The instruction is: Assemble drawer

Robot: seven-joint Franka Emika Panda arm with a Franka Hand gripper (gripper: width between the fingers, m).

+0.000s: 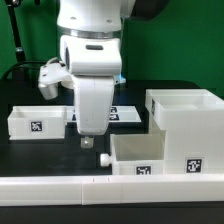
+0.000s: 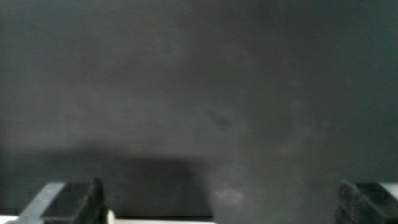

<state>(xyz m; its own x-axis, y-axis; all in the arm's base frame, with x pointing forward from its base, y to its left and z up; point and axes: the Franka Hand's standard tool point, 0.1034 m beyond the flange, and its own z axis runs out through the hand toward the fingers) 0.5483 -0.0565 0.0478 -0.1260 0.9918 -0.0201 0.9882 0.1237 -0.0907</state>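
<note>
Exterior: 1 casing (image 1: 185, 118), 2 trays. Gripper (image 1: 88, 141) hangs above bare table (image 1: 45, 155); tray 1 (image 1: 35, 122) at its 9 o'clock, tray 2 (image 1: 150, 157) at 4, casing at 3, all apart from it.
Wrist: fingers (image 2: 71, 200) spread wide, only table between.

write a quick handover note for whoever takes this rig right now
Claw: open, empty, pointing down over bare table between the two trays.
Casing: at the exterior view's right, front tray partly in it.
Left tray: loose at the exterior view's left.
Front tray: partly in the casing, near the claw.
Done: front tray partly fitted.
Left: both trays must go fully into the casing.
</note>
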